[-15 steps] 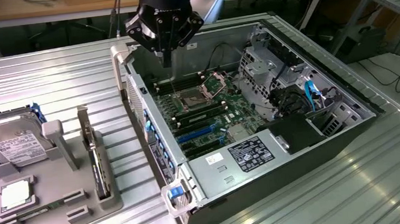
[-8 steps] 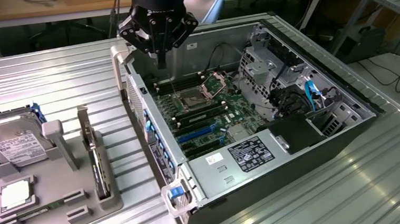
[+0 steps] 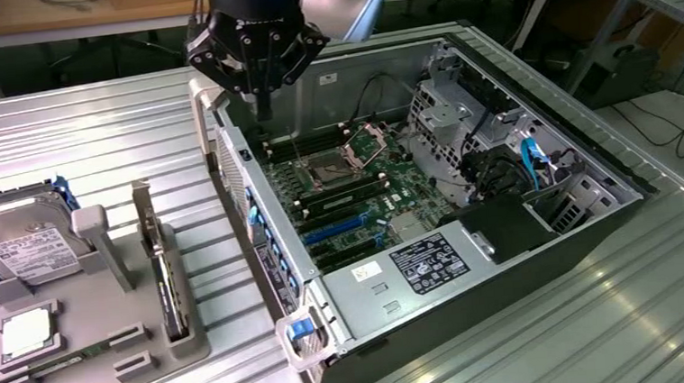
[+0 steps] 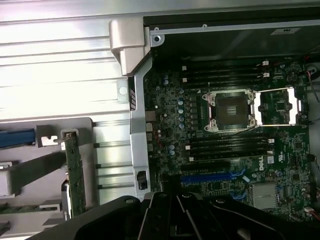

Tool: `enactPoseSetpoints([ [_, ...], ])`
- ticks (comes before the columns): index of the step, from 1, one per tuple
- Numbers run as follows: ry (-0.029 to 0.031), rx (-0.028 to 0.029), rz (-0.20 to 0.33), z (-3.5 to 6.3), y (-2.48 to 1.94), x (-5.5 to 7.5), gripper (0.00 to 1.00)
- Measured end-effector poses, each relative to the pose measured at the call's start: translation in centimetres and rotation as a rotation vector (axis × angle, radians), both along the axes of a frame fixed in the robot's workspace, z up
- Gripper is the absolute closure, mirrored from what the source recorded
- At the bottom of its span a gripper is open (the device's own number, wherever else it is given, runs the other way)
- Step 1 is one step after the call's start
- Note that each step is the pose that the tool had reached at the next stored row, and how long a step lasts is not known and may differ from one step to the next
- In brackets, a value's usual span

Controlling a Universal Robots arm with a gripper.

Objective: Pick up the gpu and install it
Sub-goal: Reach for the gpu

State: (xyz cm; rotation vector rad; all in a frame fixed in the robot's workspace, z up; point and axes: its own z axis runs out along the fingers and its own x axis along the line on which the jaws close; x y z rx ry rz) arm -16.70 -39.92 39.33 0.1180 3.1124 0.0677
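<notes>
The gpu (image 3: 168,280) is a slim green card standing on edge in a grey holder (image 3: 112,262) on the exterior view's left, its silver bracket pointing up. In the wrist view the gpu (image 4: 75,175) shows edge-on as a green board strip beside the computer case. My gripper (image 3: 262,98) hangs above the far left corner of the open case (image 3: 580,152), well away from the gpu. Its black fingers (image 4: 165,215) are shut together with nothing between them.
The motherboard lies in the case with an open processor socket (image 4: 230,112) and blue expansion slots (image 4: 210,176). A silver hard drive (image 3: 27,250) and a square processor chip (image 3: 27,335) sit in the same holder. The ribbed metal table (image 3: 97,136) surrounds everything.
</notes>
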Motion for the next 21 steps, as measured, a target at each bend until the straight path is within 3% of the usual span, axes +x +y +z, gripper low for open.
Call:
enactPoseSetpoints([
  [21, 0.0, 0.0, 0.0, 0.0, 0.0, -2.2, 0.89],
])
